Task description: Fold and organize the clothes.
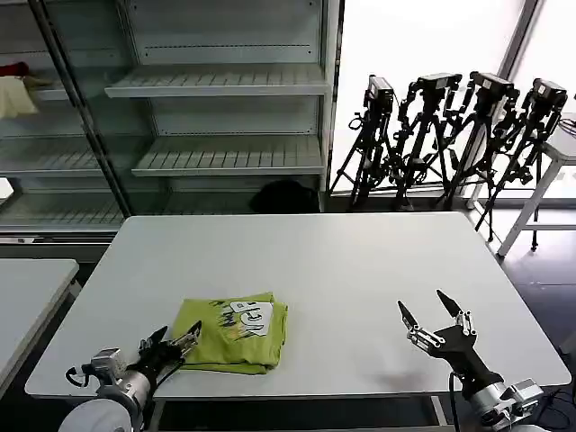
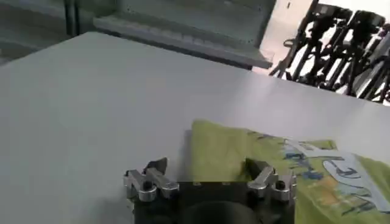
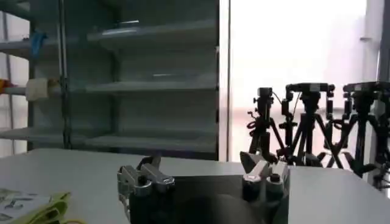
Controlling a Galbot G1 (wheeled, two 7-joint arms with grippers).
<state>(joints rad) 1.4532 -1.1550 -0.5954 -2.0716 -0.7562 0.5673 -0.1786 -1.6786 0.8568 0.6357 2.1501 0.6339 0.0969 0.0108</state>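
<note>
Basically, folded T-shirt [image 1: 235, 330] lies print-up near the worktop's [image 1: 342, 261] front edge. Left tool [image 1: 171, 346], spread and empty, is just beside its corner; right tool [image 1: 434, 317], wide apart and empty, hovers well apart. Risk: left tool snags the hem, undoing the fold.

Head view downward over table [image 1: 360, 270]; wrist views low, both toward shelves [image 3: 152, 85].

Lime-green T-shirt [image 1: 232, 331] with white-and-dark print; white table [image 1: 342, 270].
</note>
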